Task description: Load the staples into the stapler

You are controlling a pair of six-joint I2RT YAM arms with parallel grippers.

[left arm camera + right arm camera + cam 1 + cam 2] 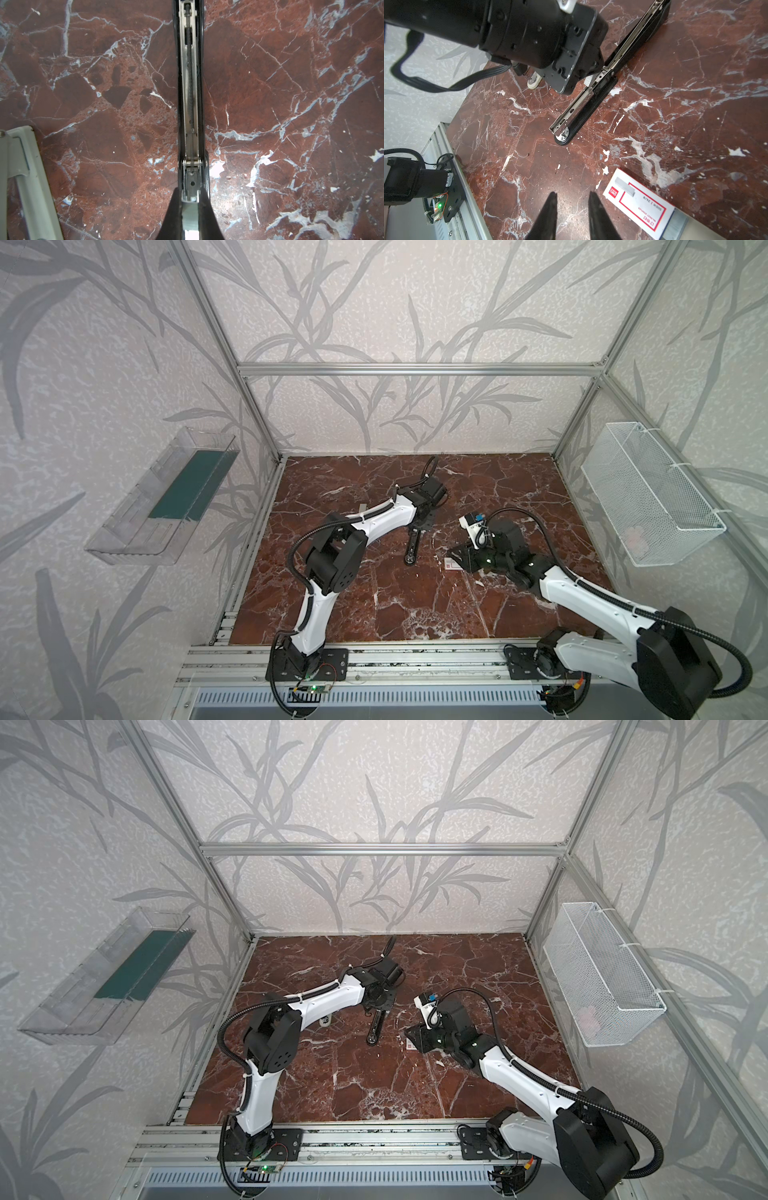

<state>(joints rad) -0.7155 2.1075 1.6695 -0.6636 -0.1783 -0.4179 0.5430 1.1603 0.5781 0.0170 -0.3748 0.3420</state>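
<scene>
A strip of staples is being pinched by the left gripper [190, 194]; the right gripper [572, 194], jaws slightly spread, empty, is best centred over the staple box [452, 564] at four o'clock.

Leaf-patterned walls [374, 302] surround a red marble tabletop [374, 605].

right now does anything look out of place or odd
The black stapler lies splayed fully open, folded back at its hinge. The staple box has its grey inner tray sticking partly out of the sleeve.
</scene>
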